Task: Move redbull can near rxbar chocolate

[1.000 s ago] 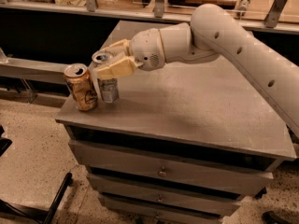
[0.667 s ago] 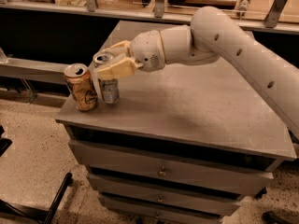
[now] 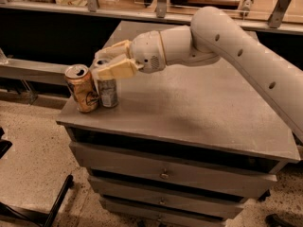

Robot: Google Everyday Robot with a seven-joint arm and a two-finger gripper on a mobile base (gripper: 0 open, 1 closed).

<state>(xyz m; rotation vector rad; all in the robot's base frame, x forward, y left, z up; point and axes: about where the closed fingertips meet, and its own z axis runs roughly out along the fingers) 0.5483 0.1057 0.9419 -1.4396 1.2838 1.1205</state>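
Release stage: claw (image 3: 97,64), centre-left of frame, lets go of redbull can (image 3: 108,94) beside tan can (image 3: 83,90) on desk (image 3: 189,112); nxt lift clear w/o tipping, rxbar chocolate not in view.

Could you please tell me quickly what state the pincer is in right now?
Pincer: at the top of the redbull can, which stands beside the tan can; open, though whether still opening cannot be told.

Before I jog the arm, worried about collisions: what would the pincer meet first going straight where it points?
Likely the redbull can, right at the pincer above the table front corner; the tan can stands just beyond, though depth is unclear.
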